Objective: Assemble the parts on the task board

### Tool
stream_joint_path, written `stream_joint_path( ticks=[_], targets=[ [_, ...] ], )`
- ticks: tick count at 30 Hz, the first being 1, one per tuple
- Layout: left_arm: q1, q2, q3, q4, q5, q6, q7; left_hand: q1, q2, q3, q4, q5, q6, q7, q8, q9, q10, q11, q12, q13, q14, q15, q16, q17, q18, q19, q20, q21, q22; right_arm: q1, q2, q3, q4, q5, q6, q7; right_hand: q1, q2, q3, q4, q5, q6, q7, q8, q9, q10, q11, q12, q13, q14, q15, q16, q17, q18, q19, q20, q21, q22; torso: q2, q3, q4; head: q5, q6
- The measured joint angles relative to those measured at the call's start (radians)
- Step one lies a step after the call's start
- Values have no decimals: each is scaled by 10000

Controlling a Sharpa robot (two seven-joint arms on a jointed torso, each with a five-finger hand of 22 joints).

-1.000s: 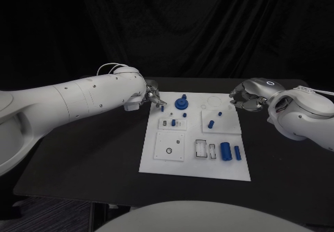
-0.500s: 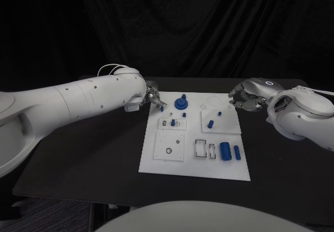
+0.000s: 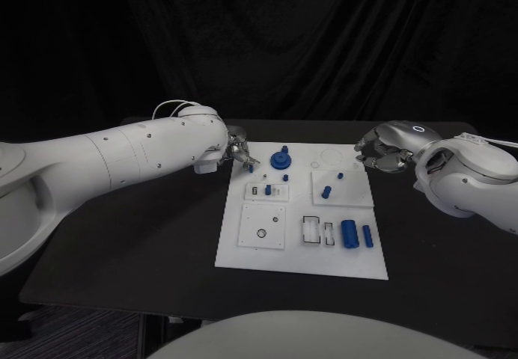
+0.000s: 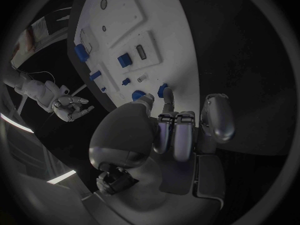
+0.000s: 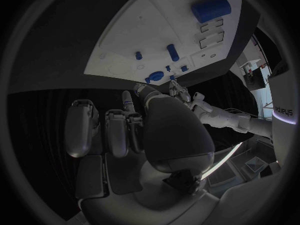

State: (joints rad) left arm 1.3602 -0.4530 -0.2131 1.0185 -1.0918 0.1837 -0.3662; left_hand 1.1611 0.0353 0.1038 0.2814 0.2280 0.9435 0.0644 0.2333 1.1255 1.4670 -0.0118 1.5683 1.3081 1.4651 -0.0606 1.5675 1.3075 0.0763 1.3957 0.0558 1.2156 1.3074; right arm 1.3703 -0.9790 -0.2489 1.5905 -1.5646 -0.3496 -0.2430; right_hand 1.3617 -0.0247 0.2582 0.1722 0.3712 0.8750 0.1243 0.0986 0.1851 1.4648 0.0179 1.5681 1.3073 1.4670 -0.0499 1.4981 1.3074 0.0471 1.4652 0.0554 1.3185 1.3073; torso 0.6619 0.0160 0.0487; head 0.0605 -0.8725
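Note:
The white task board [image 3: 263, 254] lies in the middle of the black table. My left hand [image 3: 236, 155] reaches over its far left corner, thumb and fingertips [image 4: 166, 106] gathered at a small blue peg [image 3: 251, 167] [image 4: 164, 90]. Just beside that peg stands a round blue part with a knob [image 3: 281, 159] [image 4: 139, 95]. My right hand [image 3: 380, 155] [image 5: 134, 125] hovers off the board's far right corner, fingers loosely bent and apart, holding nothing. A thick blue cylinder [image 3: 349, 232] [image 5: 211, 8] and a slim one [image 3: 368, 237] lie near the board's right edge.
More small blue pegs [image 3: 326, 192] [image 3: 269, 190] [image 3: 341, 176] stand mid-board. Raised white blocks with a round hole [image 3: 263, 234] and slots [image 3: 311, 229] sit on the near half. Bare black table [image 3: 129, 247] stretches on both sides of the board.

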Motion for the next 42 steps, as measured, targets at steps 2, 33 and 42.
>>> stream_joint_path(
  ticks=[2, 33, 42],
  targets=[
    [0, 12, 0, -12, 0, 0, 1, 24, 24, 0, 0, 34, 0, 0, 0, 0, 0, 0, 0, 0, 0, 0, 0, 0, 0, 0, 0, 0, 0, 0, 7, 0, 0, 0, 1, 0, 0, 0, 0, 0, 0, 0, 0, 0, 0, 0, 0, 0, 5, 0, 0, 0, 0, 1, 0, 0, 0, 0, -2, -2, 3, 0, 0],
    [-18, 86, 1, -204, 1, 55, -9, 85, 86, 29, -29, 479, 0, -1, -40, -2, -1, -1, 0, 0, 0, 0, 0, 0, 0, 0, 0, -51, 0, 0, 9, -1, -6, 0, 46, -8, 0, 0, 27, 28, 0, 0, 0, 0, -10, 0, 0, 0, 4, 0, 0, 0, 0, 0, 0, 0, -60, 0, -15, -4, 11, -9, 0],
    [-79, 147, 1, -261, 1, 82, -9, 182, 74, 58, -58, 576, 0, 0, -40, -3, -1, -1, 0, 0, 0, 0, 0, 0, 0, 0, 0, -51, 0, 0, 15, 2, -6, 0, 54, -9, 0, 0, 27, 28, 0, 0, 0, 0, -9, 0, 0, 0, 3, 0, 0, 0, 0, 0, 0, 0, -60, 0, -16, -4, 11, -7, 0]
  ],
)
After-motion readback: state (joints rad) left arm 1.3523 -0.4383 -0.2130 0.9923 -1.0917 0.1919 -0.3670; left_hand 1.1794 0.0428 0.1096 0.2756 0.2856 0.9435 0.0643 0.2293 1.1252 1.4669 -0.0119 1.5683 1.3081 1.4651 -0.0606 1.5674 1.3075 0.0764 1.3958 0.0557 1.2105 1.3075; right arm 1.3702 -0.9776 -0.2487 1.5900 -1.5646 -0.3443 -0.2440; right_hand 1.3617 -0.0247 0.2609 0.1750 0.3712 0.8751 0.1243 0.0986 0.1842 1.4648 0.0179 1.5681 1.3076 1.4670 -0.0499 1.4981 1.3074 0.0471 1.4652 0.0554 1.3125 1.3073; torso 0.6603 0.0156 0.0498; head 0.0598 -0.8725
